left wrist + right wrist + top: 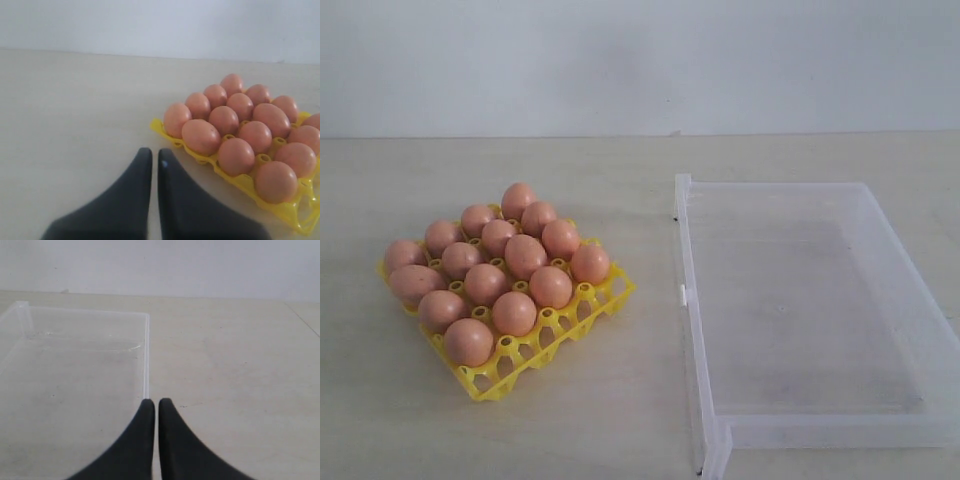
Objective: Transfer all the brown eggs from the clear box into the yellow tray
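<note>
A: So, where are the brown eggs (485, 283) rn?

B: Every one in view sits in the yellow tray (558, 330). Approx. sixteen by my count, one per cup, packed tight w/ neighbours touching. The row of cups along the tray's near-right edge shows as bare lattice.

A: How's the tray lying?

B: Flat on the pale surface (570, 430), left side of the ext. view, turned like a diamond w/ one corner toward the cam.

A: And the clear box (682, 290)?

B: Right side of the ext. view, well apart from the tray, a strip of surface betw. them. It's wider than the tray, has low walls, and the surface shows thru its floor.

A: Left pincer (154, 152)?

B: Fingers together, just a hairline slit betw. the dark tips, nothing gripped. It's well away from the tray, not touching it.

A: Right pincer (156, 402)?

B: Same, tips pressed together, holding nothing. They are held well above the surface, away from the box. Not touching it.

A: Background?

B: Plain white wall (620, 60) behind the surface.
</note>
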